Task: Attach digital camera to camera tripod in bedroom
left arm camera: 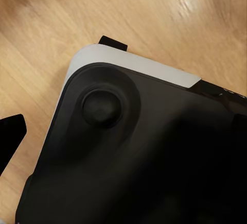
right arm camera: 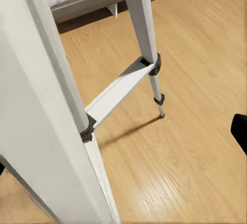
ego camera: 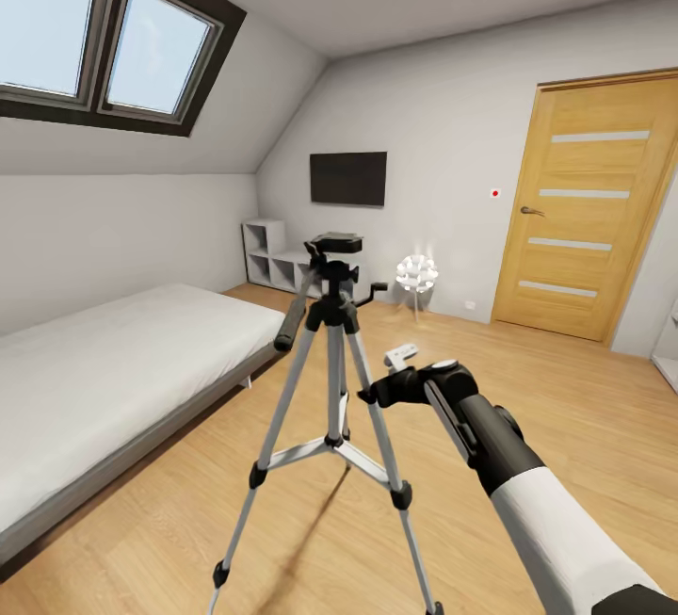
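The camera tripod (ego camera: 334, 380) stands on the bedroom's wood floor right in front of me, silver legs spread, its pan handle (ego camera: 294, 314) slanting down to the left. A flat black block (ego camera: 335, 243) tops its head; I cannot tell whether it is the digital camera. My right gripper (ego camera: 369, 398) reaches up to the tripod's near leg at mid height. In the right wrist view the silver legs (right arm camera: 56, 95) are very close, and one black fingertip (right arm camera: 240, 131) sits at the frame's edge, so the jaws stand wide open. My left gripper (left arm camera: 123, 141) hangs over my own base, one fingertip (left arm camera: 11, 134) showing.
A low bed (ego camera: 113, 351) with a white mattress lies along the left wall. At the back are white cube shelving (ego camera: 273, 262), a wall screen (ego camera: 348, 178), a small floor lamp (ego camera: 416, 273) and a wooden door (ego camera: 593, 210). A small white camera mount sits on my right wrist.
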Motion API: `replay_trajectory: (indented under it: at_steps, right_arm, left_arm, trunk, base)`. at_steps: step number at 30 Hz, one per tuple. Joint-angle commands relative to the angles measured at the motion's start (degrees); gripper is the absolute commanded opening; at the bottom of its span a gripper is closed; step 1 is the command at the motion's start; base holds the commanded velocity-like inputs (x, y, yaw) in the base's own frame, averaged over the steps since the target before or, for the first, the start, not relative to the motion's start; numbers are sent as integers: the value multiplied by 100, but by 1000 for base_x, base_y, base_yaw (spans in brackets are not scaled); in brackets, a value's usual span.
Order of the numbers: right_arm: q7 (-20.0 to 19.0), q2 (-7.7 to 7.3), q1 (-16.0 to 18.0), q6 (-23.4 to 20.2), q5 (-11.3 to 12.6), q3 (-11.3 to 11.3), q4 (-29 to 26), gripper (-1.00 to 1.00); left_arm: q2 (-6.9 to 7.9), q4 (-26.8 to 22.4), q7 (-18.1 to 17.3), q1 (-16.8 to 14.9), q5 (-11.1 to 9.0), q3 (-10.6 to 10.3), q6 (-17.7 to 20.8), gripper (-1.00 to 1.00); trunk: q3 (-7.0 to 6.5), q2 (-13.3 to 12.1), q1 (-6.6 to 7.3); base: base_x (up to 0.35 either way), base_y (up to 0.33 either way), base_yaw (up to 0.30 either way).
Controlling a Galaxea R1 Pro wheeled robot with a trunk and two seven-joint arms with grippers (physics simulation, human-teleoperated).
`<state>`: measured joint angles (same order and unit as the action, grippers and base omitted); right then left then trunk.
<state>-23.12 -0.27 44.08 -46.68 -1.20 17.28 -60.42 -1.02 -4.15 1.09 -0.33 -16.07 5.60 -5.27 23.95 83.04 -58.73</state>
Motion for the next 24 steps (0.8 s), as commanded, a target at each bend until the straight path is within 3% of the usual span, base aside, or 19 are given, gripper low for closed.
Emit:
replay_trajectory:
  at_steps: [1, 9, 24]
  right_arm:
    - [-25, -36, 4, -55, -48, 18, -39, 100]
    - [-50, -248, 6, -315, -92, 37, -296, 100]
    - [-81, -259, -5, -339, -74, 54, -172, 100]
  left_arm:
    - [-3, 1, 6, -3, 8, 45, -16, 100]
    - [-3, 1, 5, -2, 12, 46, -23, 100]
    - [-3, 1, 5, -2, 8, 47, -26, 100]
  trunk:
    - [7, 4, 0]
    - [7, 4, 0]
    - [7, 4, 0]
  base:
    - [0, 0, 0]
    - [0, 0, 0]
    - [0, 0, 0]
